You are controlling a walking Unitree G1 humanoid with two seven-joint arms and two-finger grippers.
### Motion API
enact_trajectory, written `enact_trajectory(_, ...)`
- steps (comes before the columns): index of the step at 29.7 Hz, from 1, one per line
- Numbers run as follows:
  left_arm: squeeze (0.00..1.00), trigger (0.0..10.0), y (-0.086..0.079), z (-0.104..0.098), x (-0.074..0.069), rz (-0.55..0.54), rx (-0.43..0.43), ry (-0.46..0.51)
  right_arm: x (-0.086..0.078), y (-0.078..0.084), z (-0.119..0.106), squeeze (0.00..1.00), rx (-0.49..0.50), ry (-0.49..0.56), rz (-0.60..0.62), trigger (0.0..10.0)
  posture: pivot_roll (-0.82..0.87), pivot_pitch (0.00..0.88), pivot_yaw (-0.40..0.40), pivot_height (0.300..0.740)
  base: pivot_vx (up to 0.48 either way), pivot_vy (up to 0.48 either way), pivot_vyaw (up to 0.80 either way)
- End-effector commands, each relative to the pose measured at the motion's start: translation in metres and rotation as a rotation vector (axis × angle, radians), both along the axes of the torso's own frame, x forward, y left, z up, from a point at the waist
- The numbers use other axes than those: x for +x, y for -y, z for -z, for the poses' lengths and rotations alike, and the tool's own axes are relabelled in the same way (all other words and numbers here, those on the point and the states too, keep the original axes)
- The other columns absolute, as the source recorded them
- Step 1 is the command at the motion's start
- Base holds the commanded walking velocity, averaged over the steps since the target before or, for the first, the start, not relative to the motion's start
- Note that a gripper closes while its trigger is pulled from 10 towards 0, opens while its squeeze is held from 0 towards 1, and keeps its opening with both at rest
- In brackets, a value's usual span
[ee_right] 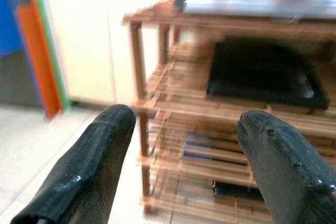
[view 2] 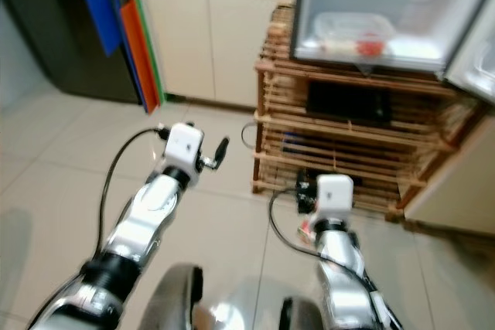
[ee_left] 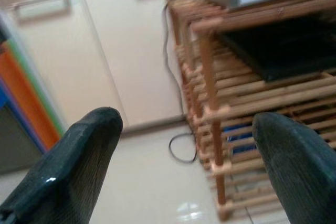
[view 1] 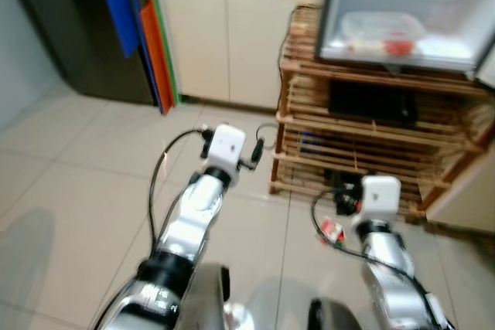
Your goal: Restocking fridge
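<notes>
Blurry frames. Small fridge (view 1: pixel 402 13) is sitting open at upper right of the head view, on top of a wooden slatted rack (view 1: pixel 363 133), with a clear food container (view 1: pixel 381 32) lying inside. Left claw (ee_left: pixel 184 145) is hanging released over the tiled floor (view 1: pixel 85 175), holding nothing. Right claw (ee_right: pixel 184 145) is also spread wide and empty, pointing at the rack. Coloured boards (view 1: pixel 143 28) are leaning at upper left beside cream cabinets (view 1: pixel 224 21).
</notes>
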State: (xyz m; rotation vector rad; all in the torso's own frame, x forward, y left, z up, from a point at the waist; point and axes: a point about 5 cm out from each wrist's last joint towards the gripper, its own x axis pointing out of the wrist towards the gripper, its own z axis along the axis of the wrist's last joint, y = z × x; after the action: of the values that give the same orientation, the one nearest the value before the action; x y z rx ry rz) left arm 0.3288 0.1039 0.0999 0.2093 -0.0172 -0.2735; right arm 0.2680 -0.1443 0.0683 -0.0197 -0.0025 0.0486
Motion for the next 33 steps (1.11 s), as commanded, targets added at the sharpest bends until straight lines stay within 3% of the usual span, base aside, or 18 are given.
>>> enact_trajectory(1,0.0,10.0,0.021,-0.007,0.0,0.064,-0.01,0.024,-0.003,0.017,0.003,0.03,-0.026,-0.016,0.057,10.0,0.01,0.026,0.034,0.619,0.48,0.0,-0.78)
enact_trajectory(10,0.0,10.0,0.025,-0.006,0.0,0.093,-0.029,0.003,0.0,0.014,0.002,0.03,-0.033,-0.009,0.052,10.0,0.01,0.026,0.034,0.619,0.48,0.0,-0.75)
enact_trajectory(20,0.0,10.0,0.027,-0.013,0.0,0.1,-0.07,0.025,0.001,0.013,-0.001,0.02,-0.037,0.002,0.053,10.0,0.02,0.028,0.036,0.619,0.433,0.0,0.0)
enact_trajectory(27,0.0,10.0,0.024,-0.018,0.002,0.092,-0.083,0.045,0.008,0.007,-0.021,0.02,-0.028,0.07,0.033,10.0,0.02,0.024,0.034,0.619,0.0,0.0,0.0)
enact_trajectory(28,0.0,10.0,0.025,-0.023,0.001,0.094,-0.088,0.066,0.014,0.004,-0.034,0.02,-0.022,0.109,0.011,10.0,0.02,0.021,0.032,0.619,0.0,0.0,0.0)
enact_trajectory(33,0.0,10.0,0.026,-0.029,-0.001,0.097,-0.109,0.088,0.03,0.002,-0.05,0.02,-0.008,0.143,0.002,10.0,0.04,0.022,0.029,0.619,0.0,0.0,0.0)
